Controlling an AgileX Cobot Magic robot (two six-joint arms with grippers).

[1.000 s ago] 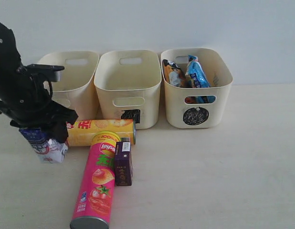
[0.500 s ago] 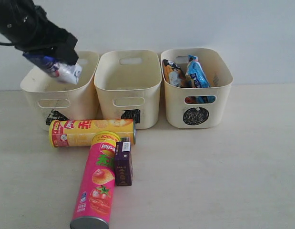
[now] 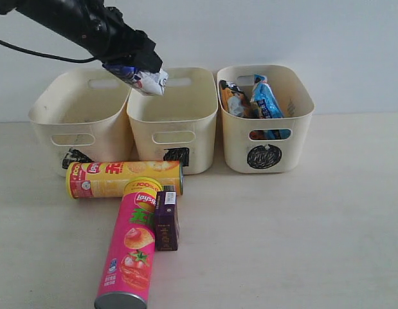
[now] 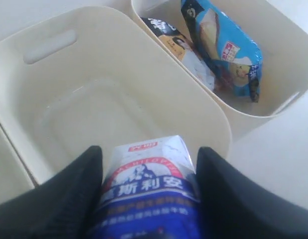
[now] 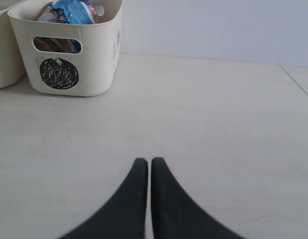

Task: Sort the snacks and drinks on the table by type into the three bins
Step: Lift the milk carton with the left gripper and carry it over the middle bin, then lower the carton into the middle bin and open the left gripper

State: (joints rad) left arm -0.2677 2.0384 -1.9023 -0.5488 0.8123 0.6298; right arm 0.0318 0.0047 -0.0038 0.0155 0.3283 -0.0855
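The left claw [image 4: 146,209] is clamped on the white-and-blue carton [image 4: 150,181], with one black finger pressed against each flat side. The carton cannot slip, and it hangs tilted with its top end leading. The claw holds it high in the air, probably so that it clears the bin rims on the way across.

Below the carton is the middle bin [image 3: 175,122], the one marked with a square. The carton sits over the near-left corner of that bin, close to the wall beside the left bin [image 3: 80,122]. It would likely need to come further over the middle before the claw lets go. That bin's floor shows bare, which fits it being the bin for drinks.

The right bin [image 3: 285,138], marked with a circle, holds the blue noodle pack [image 3: 266,100] and the orange bag [image 3: 232,98] standing on end, so the bagged snacks appear sorted.

On the table [image 3: 295,232], the yellow-red tube [image 3: 125,179] lies crosswise in front of the bins. The pink tube [image 3: 131,248] points away from it, and the purple carton [image 3: 166,219] lies touching the pink tube's side. All three are not yet sorted.

The right claw [image 5: 149,169] is closed on nothing and is held well above the table near the circle bin, apparently parked out of the way.
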